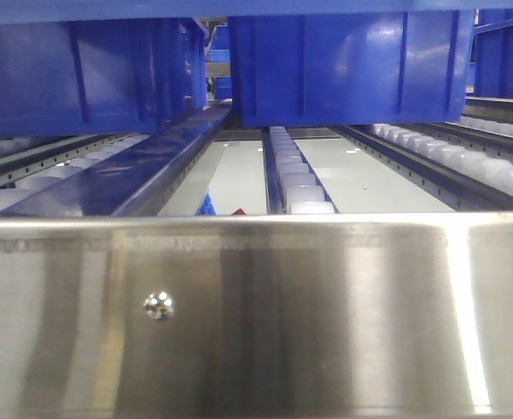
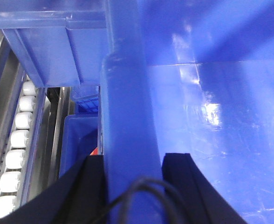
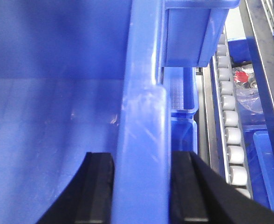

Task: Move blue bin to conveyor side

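So the blue bin is upright at the roller rack, side walls running away from the robot. The left end effector and right end effector are each clamped on a side rim.

Left gripper black jaws clamp both sides of the thick rim of a glossy royal-blue plastic bin. Thin black cable crosses rim. White plastic roller row at left.

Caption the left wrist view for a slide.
Black fingers of the left gripper clamp the blue bin wall; white rollers alongside.
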### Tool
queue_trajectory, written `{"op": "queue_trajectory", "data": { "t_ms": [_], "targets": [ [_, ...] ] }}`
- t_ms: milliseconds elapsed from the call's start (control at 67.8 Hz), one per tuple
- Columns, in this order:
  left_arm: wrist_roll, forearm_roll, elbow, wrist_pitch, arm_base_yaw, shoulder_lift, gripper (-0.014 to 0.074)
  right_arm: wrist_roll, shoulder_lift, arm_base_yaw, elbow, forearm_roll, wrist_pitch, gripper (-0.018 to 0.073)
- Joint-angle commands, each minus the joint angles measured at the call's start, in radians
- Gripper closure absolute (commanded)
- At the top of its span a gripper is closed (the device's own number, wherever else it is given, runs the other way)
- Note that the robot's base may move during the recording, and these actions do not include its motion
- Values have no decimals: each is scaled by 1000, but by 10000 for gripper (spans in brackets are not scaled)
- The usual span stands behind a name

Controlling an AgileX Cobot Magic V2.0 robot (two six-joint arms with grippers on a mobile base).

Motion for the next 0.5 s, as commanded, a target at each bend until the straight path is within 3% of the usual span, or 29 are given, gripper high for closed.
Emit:
{"op": "queue_trajectory", "data": {
  "t_ms": [0,487],
  "targets": [
    [5,-5,-24,-73,3,-24,613,-27,-27,-6,-23,-42,-87,641],
    [5,-5,-24,-73,3,-24,613,-27,-23,-6,-23,-42,-87,641]
  ]
}}
